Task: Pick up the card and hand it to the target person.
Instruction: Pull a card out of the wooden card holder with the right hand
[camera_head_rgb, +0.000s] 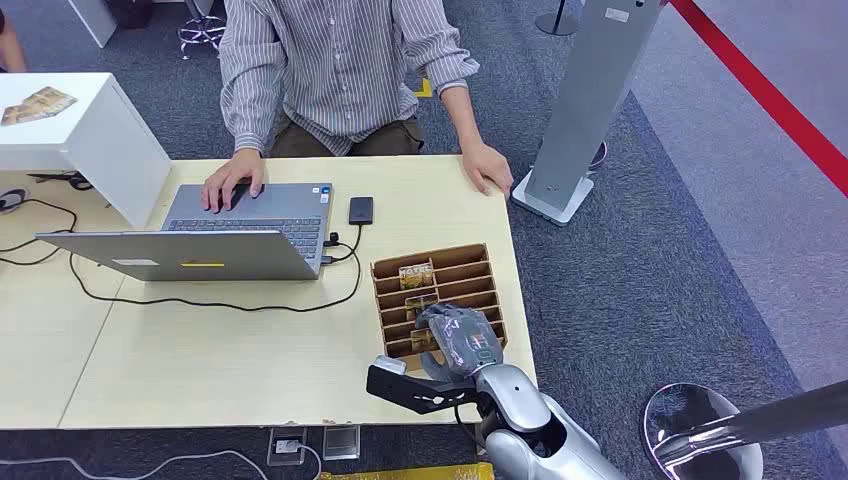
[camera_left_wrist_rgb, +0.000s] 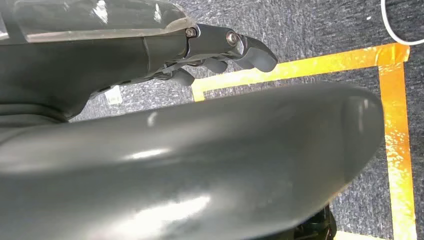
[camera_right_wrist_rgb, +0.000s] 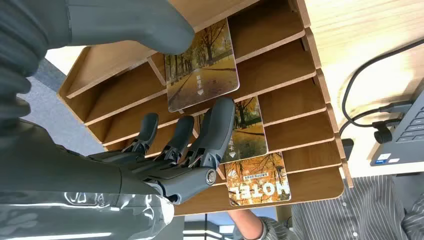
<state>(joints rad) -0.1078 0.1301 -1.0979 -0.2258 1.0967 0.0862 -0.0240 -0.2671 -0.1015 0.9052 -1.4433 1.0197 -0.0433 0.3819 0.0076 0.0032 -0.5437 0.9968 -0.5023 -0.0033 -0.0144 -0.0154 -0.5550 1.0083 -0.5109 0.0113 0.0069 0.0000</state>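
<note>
I'm at the pick: my right hand (camera_right_wrist_rgb: 165, 150) reaches into the card rack (camera_right_wrist_rgb: 295, 75), thumb and fingers (camera_right_wrist_rgb: 217, 130) spread around the nearest card (camera_right_wrist_rgb: 202, 65) (not yet pinched). Next I close them.

Silver arm, dark grey hands, a clear shell on the back of each hand.

The right arm (camera_head_rgb: 535, 425) is clad in smooth, glossy silver shells, rounded at the joint, with a black bracket (camera_head_rgb: 415, 390) jutting out beside the wrist. The right hand (camera_head_rgb: 458, 338) is dark grey with a ribbed cover; close up, its fingers (camera_right_wrist_rgb: 216, 131) are slim, matte charcoal segments, the thumb (camera_right_wrist_rgb: 125, 22) thick and rounded, and a transparent shiny cover sits over the back of the hand. The left hand (camera_left_wrist_rgb: 220, 55) has the same dark grey fingers, two bright screws (camera_left_wrist_rgb: 231, 36) at a hinge, a clear plastic cover, and a broad, smooth grey thumb (camera_left_wrist_rgb: 200, 170) with soft highlights.
</note>
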